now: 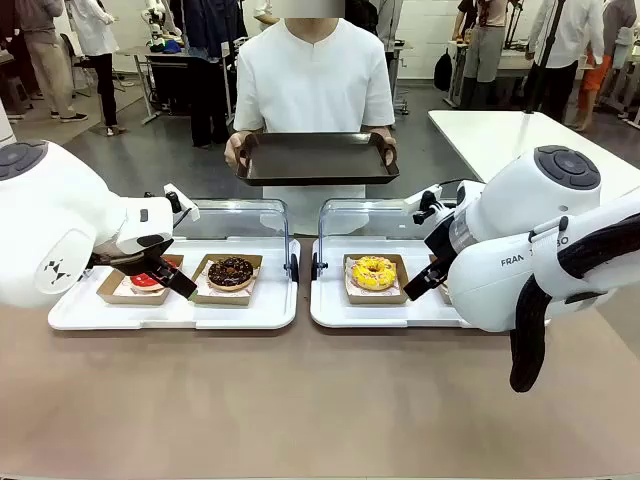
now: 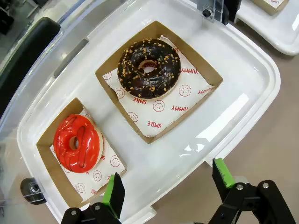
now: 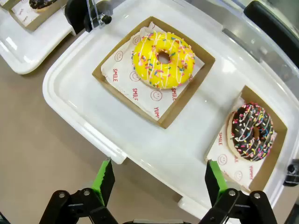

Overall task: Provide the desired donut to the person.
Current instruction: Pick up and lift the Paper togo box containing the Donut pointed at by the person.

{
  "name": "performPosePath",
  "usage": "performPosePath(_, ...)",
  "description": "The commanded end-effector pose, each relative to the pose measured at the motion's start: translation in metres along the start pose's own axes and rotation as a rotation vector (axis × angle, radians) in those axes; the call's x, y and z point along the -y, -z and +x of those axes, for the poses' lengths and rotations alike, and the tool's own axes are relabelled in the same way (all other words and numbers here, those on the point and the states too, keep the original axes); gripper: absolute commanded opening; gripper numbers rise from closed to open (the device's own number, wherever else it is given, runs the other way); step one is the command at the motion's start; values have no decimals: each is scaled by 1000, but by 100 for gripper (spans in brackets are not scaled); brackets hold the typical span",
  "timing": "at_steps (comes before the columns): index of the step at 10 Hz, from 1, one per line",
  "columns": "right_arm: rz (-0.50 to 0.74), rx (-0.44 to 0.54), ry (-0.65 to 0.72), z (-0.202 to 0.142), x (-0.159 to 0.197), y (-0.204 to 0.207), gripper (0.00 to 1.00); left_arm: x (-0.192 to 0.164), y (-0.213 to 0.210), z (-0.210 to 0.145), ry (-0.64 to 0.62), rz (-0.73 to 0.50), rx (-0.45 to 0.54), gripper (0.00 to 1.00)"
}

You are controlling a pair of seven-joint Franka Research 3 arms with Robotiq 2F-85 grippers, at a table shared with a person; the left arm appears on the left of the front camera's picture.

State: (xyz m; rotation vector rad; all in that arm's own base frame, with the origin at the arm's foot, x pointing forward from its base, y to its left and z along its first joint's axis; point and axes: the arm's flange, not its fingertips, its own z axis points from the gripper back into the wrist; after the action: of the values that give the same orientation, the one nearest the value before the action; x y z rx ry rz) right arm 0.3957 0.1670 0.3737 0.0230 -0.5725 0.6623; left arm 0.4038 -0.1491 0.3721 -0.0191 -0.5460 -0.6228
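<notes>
Four donuts sit in card boxes [image 3: 189, 93] on two white trays on the worktop [image 1: 300, 400]; which one is wanted cannot be told. The yellow donut [image 3: 163, 59] lies in the right tray [image 3: 70, 88], with a sprinkled donut [image 3: 251, 132] in the next box, on the side away from the left tray [image 2: 243, 93]. Across the gap from the yellow donut, the left tray holds a chocolate donut [image 2: 148, 68] nearest it and a red donut [image 2: 77, 143] beyond. Behind the yellow donut the person [image 1: 315, 80] stands holding a dark tray [image 1: 315, 160] level in both hands. The right gripper [image 3: 159, 171] hovers over the right tray's near rim, just short of the yellow donut, fingers wide, holding nothing. The left gripper [image 2: 167, 179] hovers at the left tray's near rim, fingers wide and empty
</notes>
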Motion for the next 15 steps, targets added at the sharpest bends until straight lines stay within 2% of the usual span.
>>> performPosePath(1, 0, 0, 0, 0, 0, 0, 100, 0, 0, 0, 0, 0, 0, 100)
performPosePath(15, 0, 0, 0, 0, 0, 0, 100, 0, 0, 0, 0, 0, 0, 100)
